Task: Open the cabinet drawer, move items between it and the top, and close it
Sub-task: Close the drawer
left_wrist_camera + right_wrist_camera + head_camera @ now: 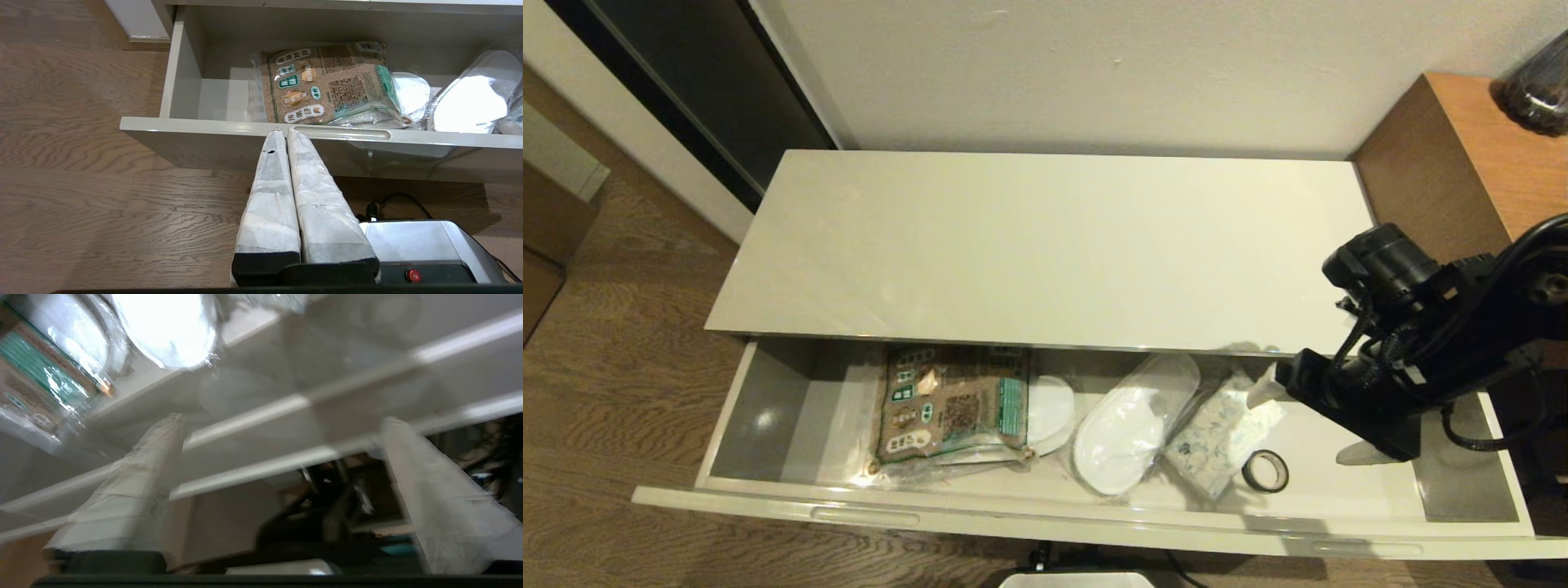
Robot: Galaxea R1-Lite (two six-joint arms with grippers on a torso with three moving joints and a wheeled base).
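Observation:
The cabinet drawer [1045, 518] stands pulled out under the bare cream top [1045, 245]. Inside lie a white slipper [1131, 425] in clear plastic and, to its right, a tissue pack [1221, 437]; a second white shape [1049, 412] pokes out from under a printed packet. My right gripper [1311, 425] hovers over the drawer's right part, just right of the tissue pack, open and holding nothing. In the right wrist view its fingertips [175, 416] stand wide apart with only the drawer between them. My left gripper [284, 131] is shut, low in front of the drawer front [204, 124], beside a recessed slot [339, 133].
A brown-and-green packet [952, 404] fills the drawer's middle left, and a black tape ring [1265, 471] lies near the front wall. A brown wooden side cabinet [1462, 155] with a dark jar [1539, 82] stands at the right. The robot's base [425, 249] sits below the drawer.

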